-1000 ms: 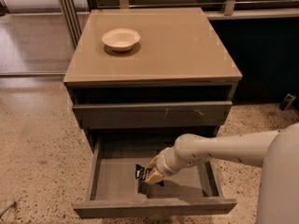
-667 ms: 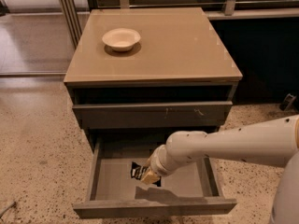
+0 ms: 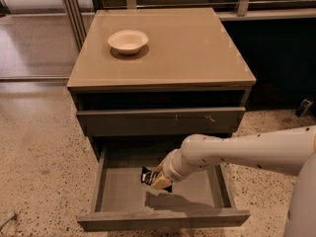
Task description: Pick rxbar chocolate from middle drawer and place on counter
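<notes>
The middle drawer (image 3: 117,195) stands pulled open below the cabinet, its flat grey inside showing. My gripper (image 3: 157,180) reaches into it from the right on a white arm. It is shut on the rxbar chocolate (image 3: 147,176), a small black-wrapped bar that sticks out to the left of the fingers. The bar hangs a little above the drawer floor and casts a shadow there. The tan counter (image 3: 192,48) is above, at the top of the cabinet.
A white bowl (image 3: 128,40) sits on the counter's back left. A shut grey drawer front with pale scratches (image 3: 158,120) overhangs the open drawer. Metal posts (image 3: 71,9) stand behind on the left. Speckled floor (image 3: 39,157) surrounds the cabinet.
My gripper has moved slightly up inside the drawer with the bar in it. The arm stretches about as far across the drawer as before.
</notes>
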Motion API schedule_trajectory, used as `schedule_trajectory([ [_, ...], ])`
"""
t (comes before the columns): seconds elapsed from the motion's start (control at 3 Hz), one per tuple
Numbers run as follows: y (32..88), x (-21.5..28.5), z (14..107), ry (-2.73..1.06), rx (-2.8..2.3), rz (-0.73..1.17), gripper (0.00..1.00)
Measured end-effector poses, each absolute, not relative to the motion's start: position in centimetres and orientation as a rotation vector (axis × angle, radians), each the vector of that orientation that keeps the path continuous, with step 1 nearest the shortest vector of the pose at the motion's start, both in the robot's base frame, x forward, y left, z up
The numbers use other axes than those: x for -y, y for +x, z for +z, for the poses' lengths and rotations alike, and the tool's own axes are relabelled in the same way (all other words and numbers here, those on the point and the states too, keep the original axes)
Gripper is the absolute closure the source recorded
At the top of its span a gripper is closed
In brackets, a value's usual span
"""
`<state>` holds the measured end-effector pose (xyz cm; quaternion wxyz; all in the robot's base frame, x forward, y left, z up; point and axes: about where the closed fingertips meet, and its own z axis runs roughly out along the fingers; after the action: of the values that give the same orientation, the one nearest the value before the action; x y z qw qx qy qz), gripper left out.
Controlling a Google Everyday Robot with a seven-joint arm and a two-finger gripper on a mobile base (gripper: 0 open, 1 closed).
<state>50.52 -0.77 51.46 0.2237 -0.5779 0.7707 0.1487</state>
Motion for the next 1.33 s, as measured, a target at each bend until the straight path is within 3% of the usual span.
schedule_trajectory([
  [1.0, 62.6, 7.3, 59.7, -1.489, -2.107, 0.442, 1.00],
  [1.33, 63.6, 7.3, 62.2, -1.473, -2.096, 0.495, 1.00],
])
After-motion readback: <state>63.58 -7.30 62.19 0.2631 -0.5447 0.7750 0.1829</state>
